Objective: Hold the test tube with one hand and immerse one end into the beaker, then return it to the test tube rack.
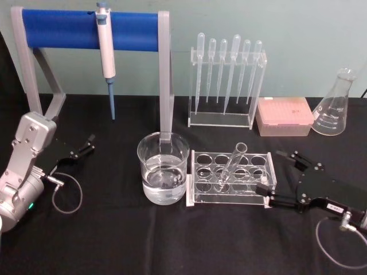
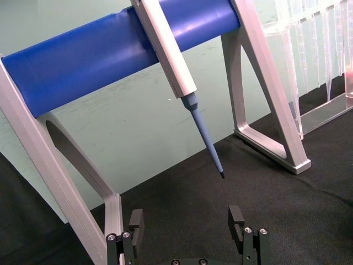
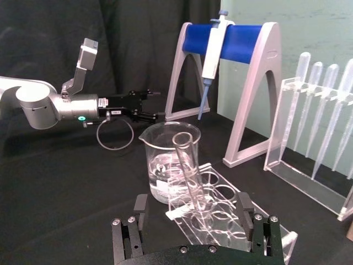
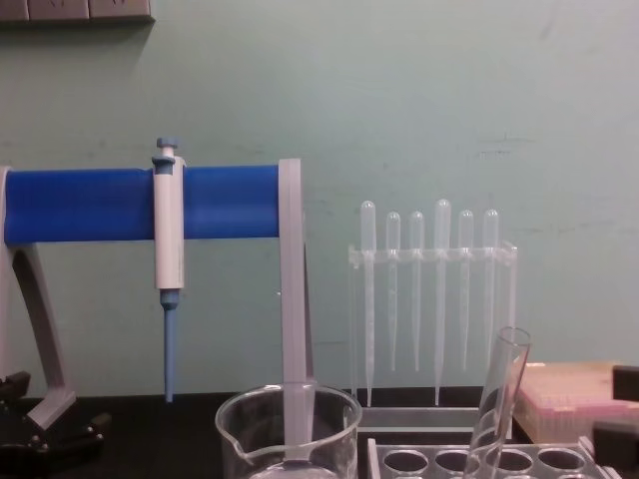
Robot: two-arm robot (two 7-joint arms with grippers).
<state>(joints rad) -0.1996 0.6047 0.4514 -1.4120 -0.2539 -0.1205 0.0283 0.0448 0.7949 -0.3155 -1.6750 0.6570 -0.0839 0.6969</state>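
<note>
Test tube [image 1: 232, 166] aslant in rack [image 1: 226, 199] — right pincer [image 1: 269, 172] beside, seemingly spread.

Black on the table [image 1: 172, 246], the left end effector [image 1: 83, 148] and the right end effector [image 1: 268, 171], the latter with a small white label [image 1: 336, 209]. Clear, colourless glass in the test tube [image 1: 232, 165], the beaker [image 1: 148, 172] and the flask [image 1: 335, 112], white markings on the flask. Deep blue on the stand bar [image 1: 63, 28], silver-grey on the stand legs [image 1: 165, 74]. White body, blue tip on the pipettor [image 1: 106, 51]. Pale pink tip box [image 1: 285, 114]. Pale green wall [image 1: 298, 28].
</note>
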